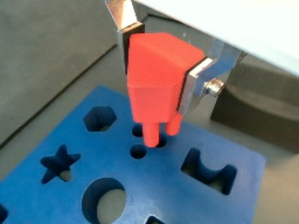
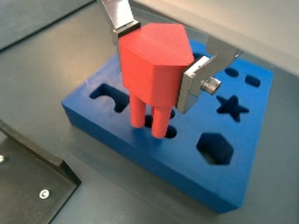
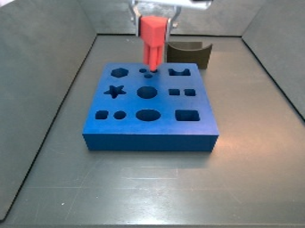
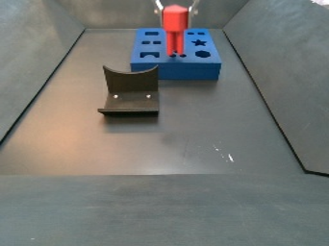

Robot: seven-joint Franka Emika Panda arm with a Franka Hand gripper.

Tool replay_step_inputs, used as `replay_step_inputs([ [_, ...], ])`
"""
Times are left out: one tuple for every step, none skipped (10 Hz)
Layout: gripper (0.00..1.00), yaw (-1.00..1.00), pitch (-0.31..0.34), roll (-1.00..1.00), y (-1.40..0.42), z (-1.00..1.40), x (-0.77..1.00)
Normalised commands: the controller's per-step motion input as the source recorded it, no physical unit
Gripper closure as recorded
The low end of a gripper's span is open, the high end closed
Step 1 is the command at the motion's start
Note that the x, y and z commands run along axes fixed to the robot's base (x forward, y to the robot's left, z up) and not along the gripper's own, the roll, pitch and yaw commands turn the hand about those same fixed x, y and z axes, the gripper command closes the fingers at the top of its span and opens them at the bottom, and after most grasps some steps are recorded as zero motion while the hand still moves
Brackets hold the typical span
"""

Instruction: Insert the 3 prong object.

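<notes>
**Inspector:** What is the gripper doing, and where is it?

**Operator:** From my station I see the gripper [image 1: 170, 66] above the rear part of the blue rectangular block with shaped cut-outs [image 3: 152, 107]. Its flat silver finger plates [image 2: 200, 77] are pinched on the small bright red plastic three-prong peg [image 2: 155, 66], one plate on each side of the red body. Both wrist views agree on that hold.

**Inspector:** Position of the peg?

**Operator:** Upright, prongs pointing down. In a wrist view the prong tips [image 1: 155, 136] reach the block's top face at a group of small round holes [image 1: 139, 151]. I cannot tell whether they have entered those holes. In a side view the peg [image 3: 152, 40] stands over the block's far edge.

**Inspector:** Other items noted?

**Operator:** The block carries a star-shaped hole [image 1: 56, 163], a hexagonal hole [image 2: 218, 147] and a round hole [image 3: 146, 92], among others. The fixture [image 4: 129, 92], a dark bracket on a base plate, stands on the grey floor [image 4: 193, 144], behind the block in that side view.
</notes>
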Motion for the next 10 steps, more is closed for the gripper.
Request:
replay_step_inputs([
  [1.0, -0.04, 0.0, -0.11, 0.12, -0.05, 0.0],
  [1.0, 0.0, -0.027, -0.1, 0.0, -0.08, 0.0],
  [1.0, 0.0, -0.007, -0.06, -0.11, -0.17, -0.05],
  [1.0, 0.0, -0.019, -0.11, -0.2, -0.2, -0.07],
  [1.0, 0.0, -0.04, -0.1, -0.17, -0.25, -0.07],
  [1.0, 0.0, -0.027, -0.03, -0.11, -0.22, -0.09],
  [1.0, 0.0, -0.024, -0.01, -0.13, -0.21, -0.14],
  [1.0, 0.0, -0.04, -0.03, -0.17, -0.2, -0.19],
  [1.0, 0.0, -0.047, -0.07, -0.21, -0.2, -0.12],
  [1.0, 0.0, -0.031, -0.09, -0.15, -0.24, 0.0],
])
